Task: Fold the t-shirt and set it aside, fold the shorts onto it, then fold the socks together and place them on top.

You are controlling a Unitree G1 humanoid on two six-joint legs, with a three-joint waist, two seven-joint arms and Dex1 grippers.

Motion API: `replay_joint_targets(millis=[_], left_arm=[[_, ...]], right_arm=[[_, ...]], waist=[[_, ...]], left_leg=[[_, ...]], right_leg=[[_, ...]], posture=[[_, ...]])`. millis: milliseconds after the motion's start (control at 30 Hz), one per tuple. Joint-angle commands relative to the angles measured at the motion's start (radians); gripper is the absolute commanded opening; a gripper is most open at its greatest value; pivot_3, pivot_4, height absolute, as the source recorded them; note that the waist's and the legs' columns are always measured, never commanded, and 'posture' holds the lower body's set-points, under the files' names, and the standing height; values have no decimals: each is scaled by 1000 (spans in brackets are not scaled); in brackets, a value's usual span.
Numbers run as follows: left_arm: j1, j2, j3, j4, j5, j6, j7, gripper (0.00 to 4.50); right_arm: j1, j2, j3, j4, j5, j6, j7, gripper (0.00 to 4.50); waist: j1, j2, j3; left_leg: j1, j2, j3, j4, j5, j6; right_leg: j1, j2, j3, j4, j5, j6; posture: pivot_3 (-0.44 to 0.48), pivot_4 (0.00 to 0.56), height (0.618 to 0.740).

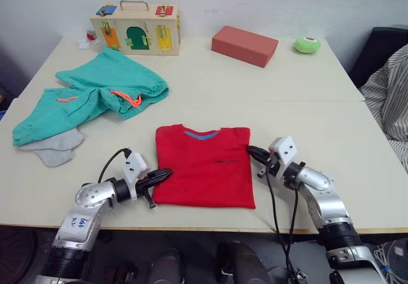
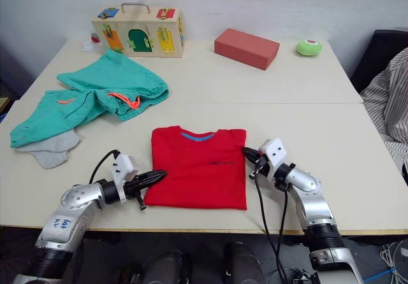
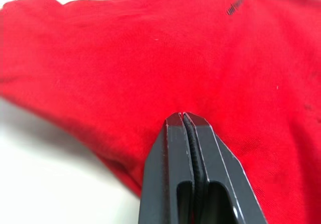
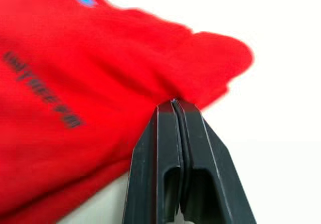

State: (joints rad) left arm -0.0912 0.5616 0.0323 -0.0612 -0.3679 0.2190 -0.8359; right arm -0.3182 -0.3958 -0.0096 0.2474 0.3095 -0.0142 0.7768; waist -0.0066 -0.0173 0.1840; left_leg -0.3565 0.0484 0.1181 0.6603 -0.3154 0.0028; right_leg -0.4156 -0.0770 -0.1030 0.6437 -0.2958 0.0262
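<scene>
The red t-shirt (image 1: 205, 165) lies flat in the lower middle of the frame, near the front edge of the table (image 1: 268, 93), its sleeves folded in so it forms a rectangle. The left gripper (image 1: 167, 173) has its fingers pressed together at the shirt's lower left edge; whether cloth is pinched between them cannot be told. The right gripper (image 1: 250, 150), fingers also together, touches the shirt's upper right edge. The teal shorts (image 1: 95, 93) lie crumpled at the upper left, with the grey socks (image 1: 53, 146) just below them. Along the far edge stand a wooden latch box (image 1: 135, 28), a red brick (image 1: 245, 44) and a green roll (image 1: 307, 44).
</scene>
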Motion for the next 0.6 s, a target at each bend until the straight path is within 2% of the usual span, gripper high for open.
replay_joint_targets(millis=[33,133,333,600], left_arm=[[-49,3,70,-46,-134,48,-65,48],[-123,-14,81,-37,-167,90,-47,48],[-249,-52,5,102,-10,53,36,48],[-317,-125,-9,297,88,-13,126,48]], right_arm=[[-4,0,-3,-185,149,98,105,20],[-33,12,52,-242,136,150,116,20],[-120,78,180,-101,-89,58,21,20],[-187,84,122,190,-155,-115,-50,20]], waist=[[-1,1,0],[1,1,0],[-1,1,0],[-1,0,1]], left_leg=[[0,0,0,-1,0,0],[-1,0,-1,-2,0,0],[0,-1,0,-2,1,-2],[-4,-1,0,-2,3,-6]], right_leg=[[-1,0,0,0,0,0],[-1,0,-1,0,0,0],[-1,1,-1,-1,0,0],[-3,0,-1,-3,0,0]], posture=[[0,150,740],[0,150,740],[0,150,740],[0,150,740]])
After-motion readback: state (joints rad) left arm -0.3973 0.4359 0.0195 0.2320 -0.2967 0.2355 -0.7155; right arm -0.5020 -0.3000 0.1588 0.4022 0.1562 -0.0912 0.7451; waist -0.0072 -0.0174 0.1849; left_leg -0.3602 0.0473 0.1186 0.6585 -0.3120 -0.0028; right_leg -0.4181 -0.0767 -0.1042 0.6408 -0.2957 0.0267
